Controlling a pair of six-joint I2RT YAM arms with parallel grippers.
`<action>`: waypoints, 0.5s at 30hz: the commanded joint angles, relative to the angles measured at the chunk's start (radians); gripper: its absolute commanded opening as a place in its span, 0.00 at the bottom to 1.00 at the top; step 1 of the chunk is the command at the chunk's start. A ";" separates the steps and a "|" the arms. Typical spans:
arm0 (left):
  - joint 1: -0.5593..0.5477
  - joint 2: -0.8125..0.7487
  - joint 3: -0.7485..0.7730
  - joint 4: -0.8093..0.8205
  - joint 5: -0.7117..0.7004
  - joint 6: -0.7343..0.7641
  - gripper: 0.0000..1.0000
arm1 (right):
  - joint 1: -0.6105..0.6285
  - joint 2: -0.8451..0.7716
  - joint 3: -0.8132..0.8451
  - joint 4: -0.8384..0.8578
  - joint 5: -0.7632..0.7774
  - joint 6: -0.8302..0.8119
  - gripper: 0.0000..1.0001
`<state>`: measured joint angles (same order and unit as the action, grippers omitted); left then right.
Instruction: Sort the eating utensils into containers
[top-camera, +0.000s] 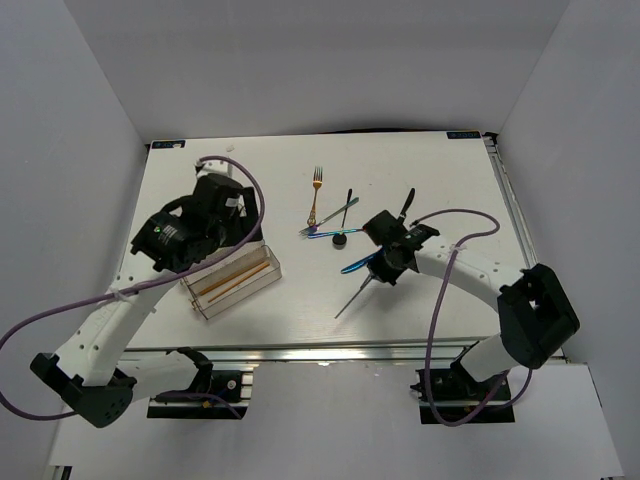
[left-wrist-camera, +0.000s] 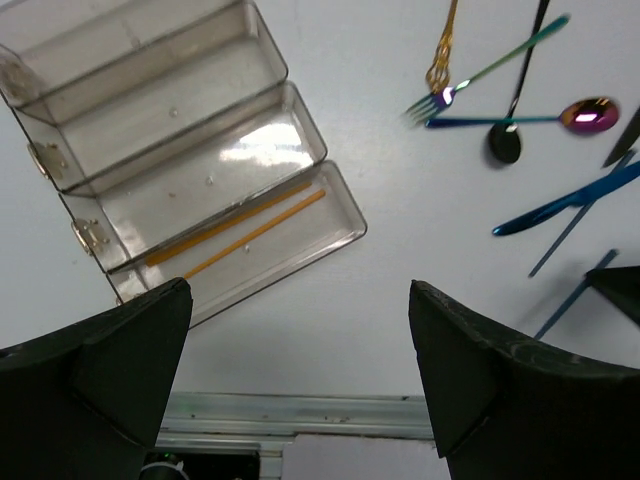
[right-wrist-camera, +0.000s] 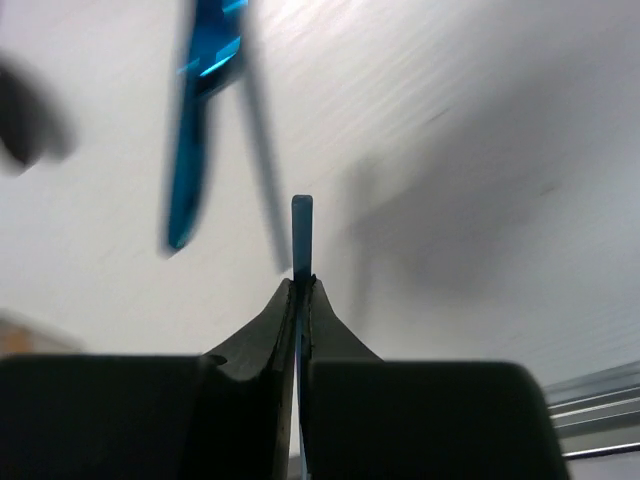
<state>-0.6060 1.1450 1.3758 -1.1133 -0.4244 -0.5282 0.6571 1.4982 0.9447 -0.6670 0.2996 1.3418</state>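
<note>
Two gold sticks (left-wrist-camera: 250, 236) lie lengthwise in the clear organiser tray's (left-wrist-camera: 180, 130) lowest compartment, plain in the left wrist and overhead views. The right wrist view shows the right gripper (right-wrist-camera: 301, 284) pinching a thin blue stick (right-wrist-camera: 301, 228). Overhead, the stick slants lower-left, just right of centre. The left gripper (left-wrist-camera: 300, 300) gapes wide.

Scattered utensils (left-wrist-camera: 504, 143), gold sticks (left-wrist-camera: 255, 234) in tray (left-wrist-camera: 200, 110)

White table (top-camera: 440, 170) | clear organiser tray (top-camera: 243, 298), lower left of centre | gold fork (top-camera: 316, 195), upper centre | iridescent fork (top-camera: 330, 218), black spoon (top-camera: 343, 222), purple-bowled spoon (left-wrist-camera: 480, 122), crossed together just below it | blue knife (top-camera: 355, 266), below and right of them
</note>
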 joint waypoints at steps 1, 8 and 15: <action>-0.005 0.012 0.117 -0.048 -0.068 -0.016 0.98 | 0.084 -0.033 0.103 0.012 -0.022 0.118 0.00; -0.005 0.070 0.379 -0.125 -0.106 -0.038 0.98 | 0.251 0.238 0.463 0.092 0.007 0.226 0.00; -0.005 0.091 0.483 -0.198 -0.191 -0.072 0.98 | 0.371 0.497 0.813 0.077 0.110 0.467 0.00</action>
<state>-0.6060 1.2270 1.8149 -1.2423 -0.5507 -0.5770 0.9874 1.9377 1.6230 -0.5716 0.3222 1.6569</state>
